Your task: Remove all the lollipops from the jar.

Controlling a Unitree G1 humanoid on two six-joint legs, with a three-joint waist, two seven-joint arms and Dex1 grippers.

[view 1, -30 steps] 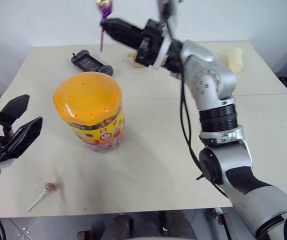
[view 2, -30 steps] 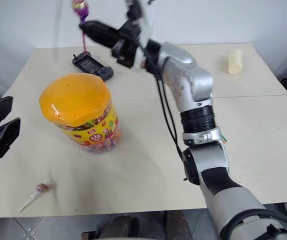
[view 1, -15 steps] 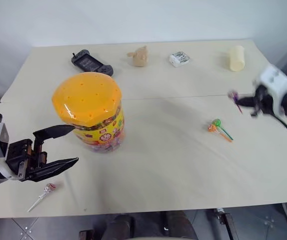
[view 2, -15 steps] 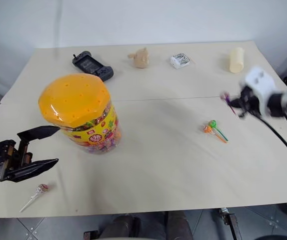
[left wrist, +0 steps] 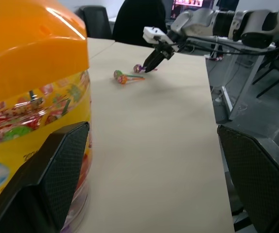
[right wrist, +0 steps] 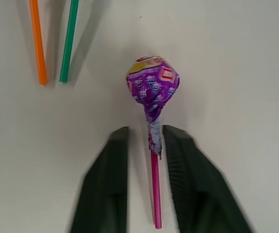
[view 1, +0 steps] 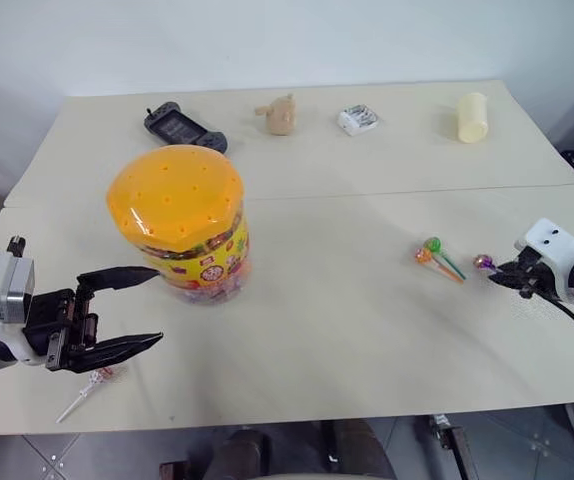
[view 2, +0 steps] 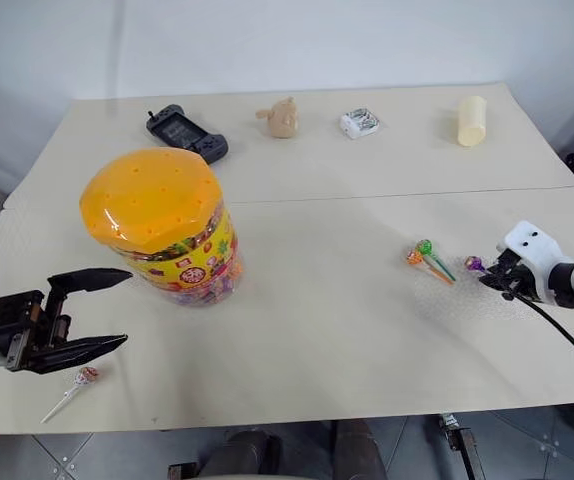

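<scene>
The right gripper (right wrist: 144, 145) is seen low over the bench (view 1: 347, 330), close to its right edge, with its jaws slightly apart on either side of the magenta stick of a purple-wrapped lollipop (right wrist: 153, 87). The stick runs through the gap between the fingers (right wrist: 111, 179), and no firm clamping on it can be made out. Just beyond the purple head, toward the middle of the bench, two more lollipops (view 1: 431, 250) are laid side by side, one on a green stick and one on an orange stick, apart from the purple one. A wide bare stretch of bench is left between this pair and the jar (view 1: 179, 222).

The left gripper (view 1: 132, 310) is held level near the front left corner, jaws spread wide and holding nothing, pointed across the bench. Its upper finger is placed just beside the lower wall of the jar; whether it touches cannot be told. The jar is stood upright left of centre, its domed orange lid on. A fourth lollipop (view 1: 95, 378) on a white stick is laid below the left gripper, near the front edge.

Along the far edge, well apart from both grippers, a black handheld console (view 1: 182, 127), a small tan lump (view 1: 281, 115), a small white packet (view 1: 358, 118) and a pale-yellow cylinder (view 1: 472, 117) are lined up.
</scene>
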